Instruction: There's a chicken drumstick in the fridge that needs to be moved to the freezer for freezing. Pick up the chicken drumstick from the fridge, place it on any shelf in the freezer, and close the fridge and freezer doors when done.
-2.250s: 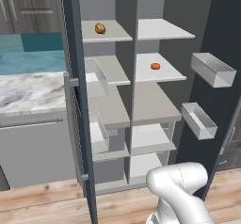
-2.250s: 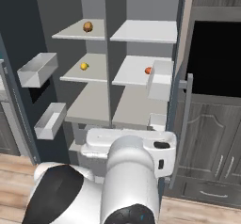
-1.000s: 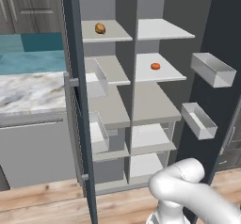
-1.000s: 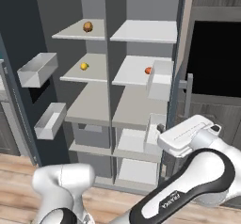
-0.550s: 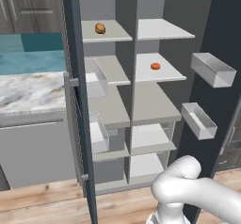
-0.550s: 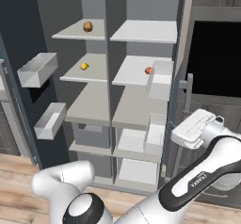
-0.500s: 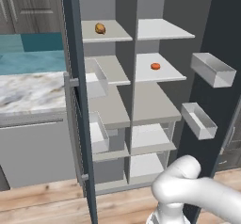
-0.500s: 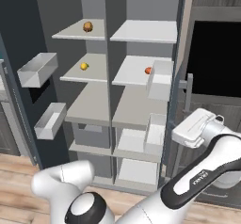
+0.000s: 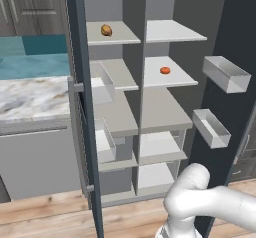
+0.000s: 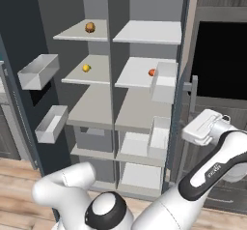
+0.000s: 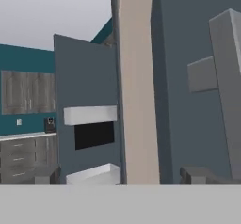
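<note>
The small golden-brown chicken drumstick (image 9: 106,30) (image 10: 89,27) lies on the top off-white shelf (image 9: 125,34) (image 10: 77,33) of the left-hand half of the tall slate-blue side-by-side unit, the freezer (image 9: 112,117) (image 10: 91,108), towards the back of the slab. On the shelf below it, seen from the right base view, rests a small yellow round item (image 10: 86,68). Across the middle wall, in the fridge (image 9: 162,107) (image 10: 144,113), a small orange-red round item (image 9: 165,70) (image 10: 151,72) sits on the second white shelf. Both tall slate-blue doors stand wide open: the freezer door (image 9: 82,107) (image 10: 21,93) (image 11: 87,110) and the fridge door (image 9: 235,77) (image 10: 185,103) (image 11: 188,77), each carrying clear box-like bins on its inner face. The white arm reaches out to the right, and its two-finger gripper (image 10: 205,126) (image 11: 120,175) hangs beside the outer edge of the fridge door, close to the vertical grey bar handle (image 10: 194,98) (image 11: 230,82). In the hand view the dark fingertips (image 11: 193,175) stand far apart, spread fully, with the door's pale edge between them and nothing clamped. To the right is a black wall oven (image 10: 219,60).
</note>
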You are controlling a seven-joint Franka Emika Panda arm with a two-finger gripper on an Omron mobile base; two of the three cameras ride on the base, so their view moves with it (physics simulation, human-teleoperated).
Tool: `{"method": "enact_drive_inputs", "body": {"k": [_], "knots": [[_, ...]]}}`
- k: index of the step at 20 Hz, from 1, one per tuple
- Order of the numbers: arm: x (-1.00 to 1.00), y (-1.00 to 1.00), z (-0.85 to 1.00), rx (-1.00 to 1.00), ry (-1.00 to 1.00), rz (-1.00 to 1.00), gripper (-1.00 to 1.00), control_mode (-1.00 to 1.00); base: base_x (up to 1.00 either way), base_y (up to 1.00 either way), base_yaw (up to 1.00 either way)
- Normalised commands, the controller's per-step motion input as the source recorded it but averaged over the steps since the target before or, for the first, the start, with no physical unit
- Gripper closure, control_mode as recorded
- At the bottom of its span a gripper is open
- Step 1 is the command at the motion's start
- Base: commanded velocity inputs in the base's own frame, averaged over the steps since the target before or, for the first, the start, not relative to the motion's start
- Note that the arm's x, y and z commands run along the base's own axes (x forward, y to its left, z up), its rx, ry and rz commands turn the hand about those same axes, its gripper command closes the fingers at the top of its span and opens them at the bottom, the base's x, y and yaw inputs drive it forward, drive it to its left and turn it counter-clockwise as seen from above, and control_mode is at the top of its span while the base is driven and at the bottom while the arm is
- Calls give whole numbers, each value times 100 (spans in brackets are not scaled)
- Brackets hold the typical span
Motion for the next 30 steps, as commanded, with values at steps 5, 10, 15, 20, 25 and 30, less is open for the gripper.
{"method": "enact_drive_inputs", "body": {"k": [5,10,15,20,25,30], "knots": [[39,-29,-3,0,0,-1,-100,-100,0,0,0],[36,-25,-6,0,2,-2,-100,-100,0,0,0],[16,-7,-7,0,4,0,-100,-100,0,0,0],[3,48,-5,-1,2,0,-100,-100,0,0,0],[-3,99,-14,-8,-2,0,-100,-100,0,0,0],[0,100,-18,-17,-11,-2,-100,-100,0,0,0]]}}
